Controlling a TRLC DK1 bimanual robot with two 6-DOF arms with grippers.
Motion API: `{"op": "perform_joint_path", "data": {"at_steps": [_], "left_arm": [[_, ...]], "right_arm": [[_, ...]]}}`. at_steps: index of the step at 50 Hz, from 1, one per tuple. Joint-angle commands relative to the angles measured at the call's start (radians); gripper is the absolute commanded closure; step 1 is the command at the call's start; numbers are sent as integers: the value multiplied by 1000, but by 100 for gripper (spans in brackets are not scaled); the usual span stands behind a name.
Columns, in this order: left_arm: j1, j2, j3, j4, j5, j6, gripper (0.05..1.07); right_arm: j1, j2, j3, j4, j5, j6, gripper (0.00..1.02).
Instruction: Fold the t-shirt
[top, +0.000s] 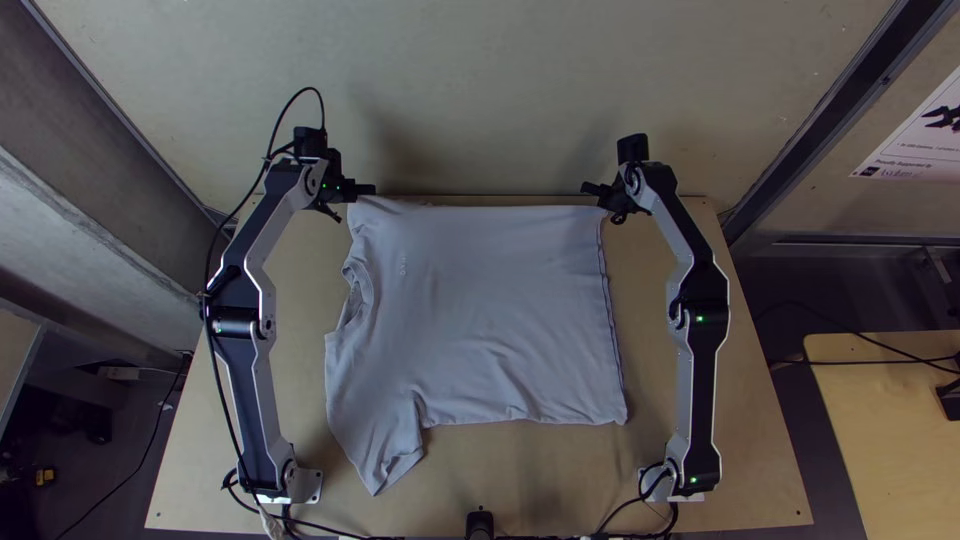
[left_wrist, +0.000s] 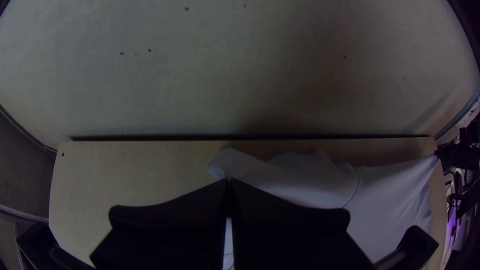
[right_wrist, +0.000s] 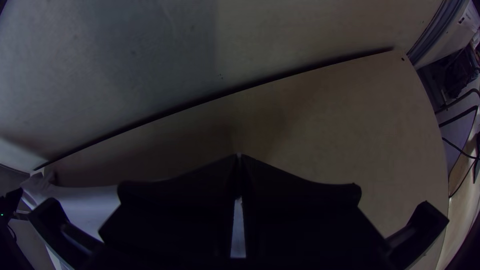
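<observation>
T-shirt (top: 490, 310) spread on tabletop (top: 540, 480), folds all left to do; left gripper (top: 368, 190) clamped on cloth toward 11 o'clock, right gripper (top: 592, 190) on corner toward 1

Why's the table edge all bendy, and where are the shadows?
Right wrist view: fisheye bends the table edge; left wrist view: dim, the shirt shaded; top view: table edges straight, soft shadows on the wall beyond the shirt.

Soft shadows are darkening the wall (top: 480, 80) beyond the table (top: 740, 450); both wrist views are looking dimmer, their lenses bending the table's edges.
</observation>
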Motion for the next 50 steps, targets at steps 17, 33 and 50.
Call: {"op": "perform_joint_path", "data": {"at_steps": [17, 33, 50], "left_arm": [[12, -201, -292, 57, 21, 15, 105], [20, -340, -496, 94, 33, 19, 105], [26, -464, -689, 146, 34, 29, 105]], "right_arm": [[6, -146, -141, -70, 16, -21, 100], [30, -256, -301, -68, 44, -21, 100], [58, -393, -511, -42, 113, -21, 100]]}}
